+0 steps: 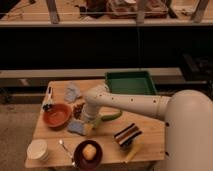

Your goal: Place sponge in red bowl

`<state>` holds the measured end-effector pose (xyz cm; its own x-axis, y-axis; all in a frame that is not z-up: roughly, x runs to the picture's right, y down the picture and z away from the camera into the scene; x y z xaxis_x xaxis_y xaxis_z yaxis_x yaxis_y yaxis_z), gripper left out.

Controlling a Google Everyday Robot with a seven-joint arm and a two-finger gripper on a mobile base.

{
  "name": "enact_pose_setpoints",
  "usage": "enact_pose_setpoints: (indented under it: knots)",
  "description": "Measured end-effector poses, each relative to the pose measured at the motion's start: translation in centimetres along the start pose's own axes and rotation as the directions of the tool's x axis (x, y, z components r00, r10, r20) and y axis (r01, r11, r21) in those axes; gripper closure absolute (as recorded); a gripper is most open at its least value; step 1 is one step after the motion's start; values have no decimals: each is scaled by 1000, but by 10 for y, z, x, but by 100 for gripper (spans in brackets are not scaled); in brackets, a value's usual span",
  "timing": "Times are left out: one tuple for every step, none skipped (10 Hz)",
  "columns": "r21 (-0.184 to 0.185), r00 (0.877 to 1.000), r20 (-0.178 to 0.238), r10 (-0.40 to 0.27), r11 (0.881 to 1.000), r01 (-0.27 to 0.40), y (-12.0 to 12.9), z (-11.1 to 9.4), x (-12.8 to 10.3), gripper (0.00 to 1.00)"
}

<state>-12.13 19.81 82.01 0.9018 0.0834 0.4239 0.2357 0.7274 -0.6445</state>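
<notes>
The red bowl (56, 115) sits empty on the left part of the wooden table (150, 145). The sponge (77, 128), blue, lies on the table just right of the bowl and nearer the front. My gripper (83, 119) reaches in from the right on the white arm. It hangs at the sponge's right edge and touches or nearly touches it. The part of the sponge under the gripper is hidden.
A green tray (129, 82) stands at the back right. A crumpled pale cloth (72, 92) and a small dark bottle (48, 103) are behind the bowl. A green curved item (113, 116), a striped object (127, 134), a dark bowl (88, 153), a spoon (65, 148) and a white cup (37, 149) lie toward the front.
</notes>
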Motion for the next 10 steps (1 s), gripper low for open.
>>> enact_pose_setpoints:
  knots:
    - [9, 1000, 7, 7, 1000, -7, 1, -3, 0, 20]
    - [15, 1000, 15, 9, 1000, -9, 4, -6, -4, 20]
    - [18, 1000, 24, 6, 1000, -6, 6, -9, -8, 20]
    - [21, 999, 38, 0, 1000, -1, 8, -12, -14, 20]
    - [30, 998, 58, -6, 1000, 5, 11, -17, -18, 20]
    - [50, 997, 81, -9, 999, 5, 13, -25, -24, 20]
    - [62, 995, 100, -6, 998, 0, 14, -29, -26, 20]
    - [69, 994, 112, -7, 998, -1, 14, -31, -28, 20]
    - [84, 989, 149, -8, 996, -5, 13, -32, -32, 20]
    - [86, 987, 160, -7, 996, -7, 13, -32, -33, 20]
